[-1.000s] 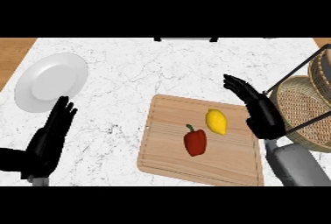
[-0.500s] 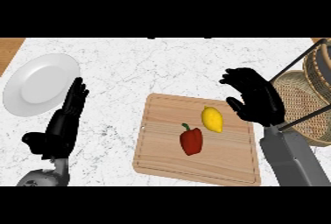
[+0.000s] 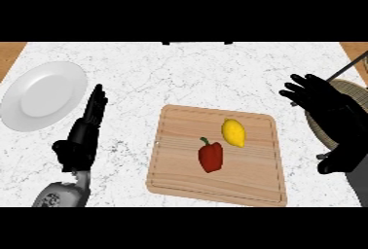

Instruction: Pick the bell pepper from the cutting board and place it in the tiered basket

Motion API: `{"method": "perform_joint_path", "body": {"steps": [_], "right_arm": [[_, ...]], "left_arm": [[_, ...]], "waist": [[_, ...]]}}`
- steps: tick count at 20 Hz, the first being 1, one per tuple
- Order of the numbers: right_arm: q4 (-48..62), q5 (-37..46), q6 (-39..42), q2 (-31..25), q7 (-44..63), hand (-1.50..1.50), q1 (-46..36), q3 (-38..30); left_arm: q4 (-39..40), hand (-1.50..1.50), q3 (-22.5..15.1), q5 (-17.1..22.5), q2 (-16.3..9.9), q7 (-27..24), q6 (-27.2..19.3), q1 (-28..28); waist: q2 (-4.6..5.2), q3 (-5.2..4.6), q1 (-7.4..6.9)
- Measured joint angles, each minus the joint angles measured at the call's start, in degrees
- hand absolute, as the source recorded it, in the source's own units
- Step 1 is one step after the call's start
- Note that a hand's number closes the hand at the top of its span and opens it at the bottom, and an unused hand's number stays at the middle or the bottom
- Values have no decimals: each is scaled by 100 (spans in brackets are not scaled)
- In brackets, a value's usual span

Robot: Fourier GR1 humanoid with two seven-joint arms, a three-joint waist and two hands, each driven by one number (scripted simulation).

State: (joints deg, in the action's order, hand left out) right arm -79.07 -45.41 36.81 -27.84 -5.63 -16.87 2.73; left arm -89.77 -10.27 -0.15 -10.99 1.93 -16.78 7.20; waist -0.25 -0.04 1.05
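**Fingers loose on both hands, pepper lying on the board**

Fingers of the robot's left hand (image 3: 84,131) are straight and held together, pointing away toward the far side of the counter; they grasp nothing. This black hand shows at the near left, on its grey forearm (image 3: 63,193), hovering over the white marbled counter top (image 3: 201,73) just left of the board.

Near the middle lies the pale rectangular wooden cutting board (image 3: 176,165), with a shallow groove running round inside its rim. On it, a little toward the near side of centre, rests the red bell pepper (image 3: 211,156): a deep, glossy red body, longer than wide, lying on its side, with a short dark green stem pointing toward the far left. Just beyond it, to the right and almost touching, lies a yellow oval lemon (image 3: 233,132), also on the board.

At the right edge the black right hand (image 3: 323,104) is raised, fingers spread and slightly bent, released and holding nothing. It hangs just right of the board, apart from the pepper, and hides part of the woven wicker tiered basket (image 3: 354,90), whose tan round tray and dark thin frame rod show behind it at the far right.

Farther off on the left, a round white ceramic plate (image 3: 43,95) lies on the counter, just beyond and left of the left hand's fingertips.
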Motion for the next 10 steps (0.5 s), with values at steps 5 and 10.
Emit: {"method": "perform_joint_path", "body": {"steps": [5, 10], "right_arm": [[-770, 1192, 279, -1132, 130, -150, -277, -47], [-1839, 2457, 200, -1829, 488, -150, -730, 167]], "left_arm": [[-2, 0, -39, -49, 33, 3, -36, -60], [117, 0, -30, -85, 72, 32, -58, 71]], "waist": [[-42, 10, 38], [-42, -2, 33]]}}
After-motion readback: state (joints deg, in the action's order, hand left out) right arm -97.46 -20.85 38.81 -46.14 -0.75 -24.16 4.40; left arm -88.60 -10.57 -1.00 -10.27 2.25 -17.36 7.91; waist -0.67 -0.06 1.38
